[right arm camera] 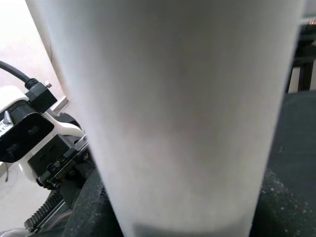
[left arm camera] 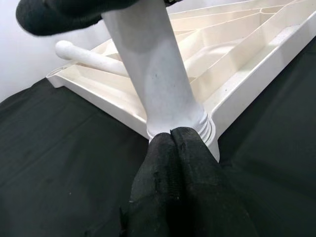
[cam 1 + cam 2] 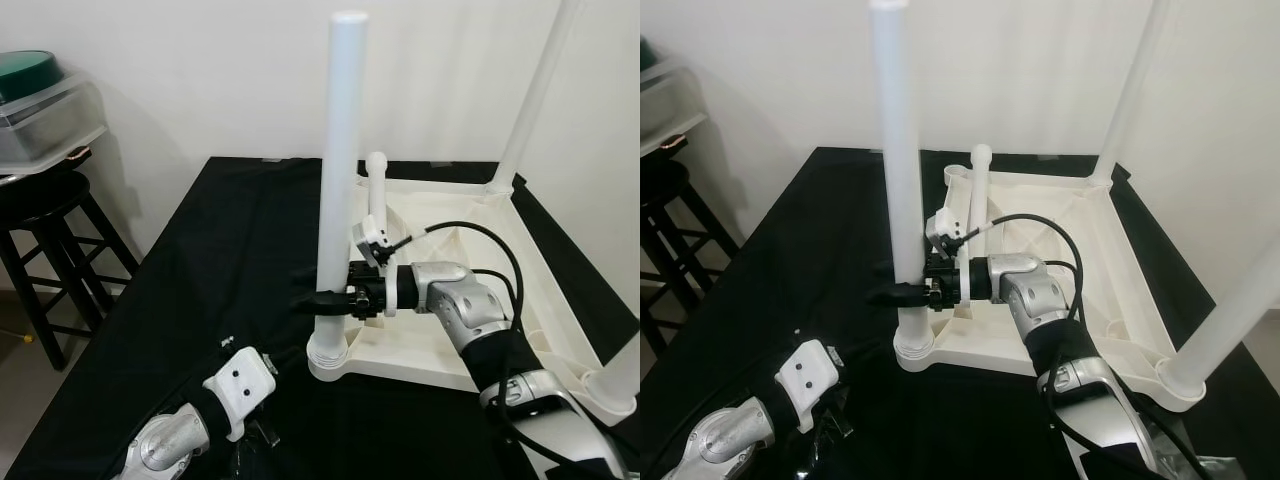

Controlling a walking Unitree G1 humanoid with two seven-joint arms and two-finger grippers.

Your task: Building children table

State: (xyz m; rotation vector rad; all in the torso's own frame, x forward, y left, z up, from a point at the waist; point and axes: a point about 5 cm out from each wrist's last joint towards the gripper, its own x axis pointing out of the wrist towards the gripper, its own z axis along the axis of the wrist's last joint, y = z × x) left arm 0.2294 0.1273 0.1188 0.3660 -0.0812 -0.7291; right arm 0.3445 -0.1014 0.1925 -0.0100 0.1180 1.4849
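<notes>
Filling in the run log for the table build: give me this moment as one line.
right gripper: shut on near-corner leg | left gripper: shut, tips at leg base | tabletop: upside down on black cloth

A black cloth [image 3: 220, 260] covers the surface, reaching its near and left edges. On it lies a white tabletop [image 3: 470, 225], upside down, ribbed underside up, toward the right side. Legs stand upright from three of its corners, the nearest leg [image 3: 338, 180] at the corner facing the robot.
</notes>
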